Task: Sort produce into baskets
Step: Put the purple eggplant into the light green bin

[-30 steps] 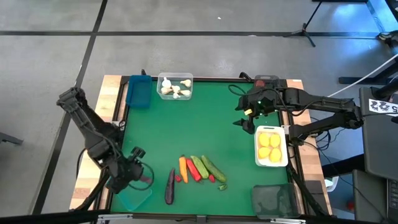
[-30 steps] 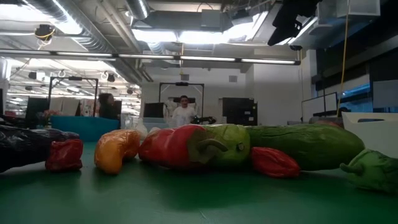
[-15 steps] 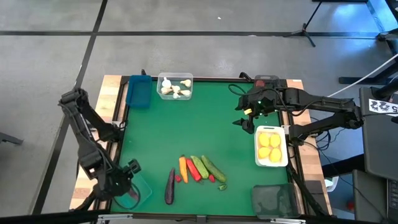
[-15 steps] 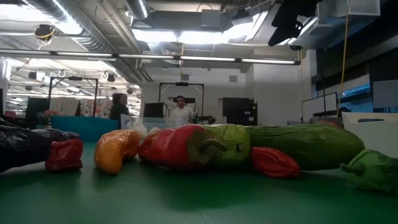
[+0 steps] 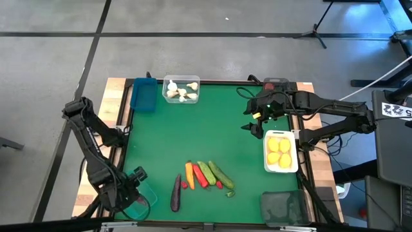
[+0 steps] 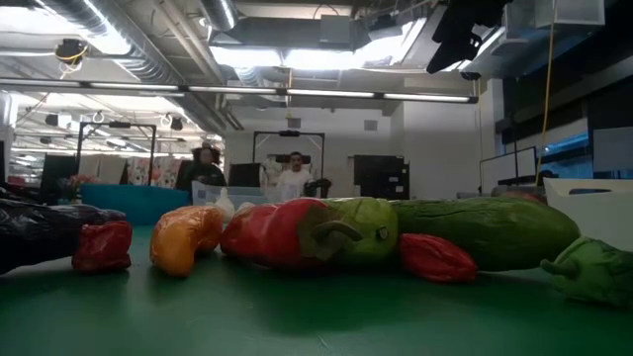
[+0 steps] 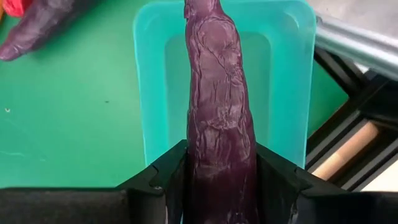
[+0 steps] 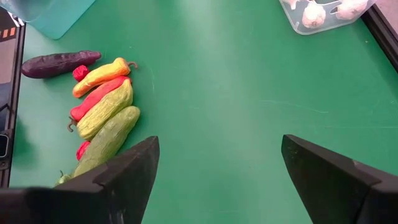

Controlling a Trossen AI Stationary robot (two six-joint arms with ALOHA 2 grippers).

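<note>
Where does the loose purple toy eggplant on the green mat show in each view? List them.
High view: loose eggplant, near edge, left of the produce row.
Low view: dark shape, far left.
Left wrist view: on the mat beside the teal tray.
Right wrist view: heading the produce row.
Landmark: red berry beside it.

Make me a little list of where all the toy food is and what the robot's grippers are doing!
left gripper: shut on purple eggplant, over teal plastic tray
right gripper: open, empty, far side of the table
clear tray: white garlic
white tray: yellow lemons
green mat: second eggplant, orange pepper, red peppers, green cucumbers
blue tray: nothing seen inside
</note>
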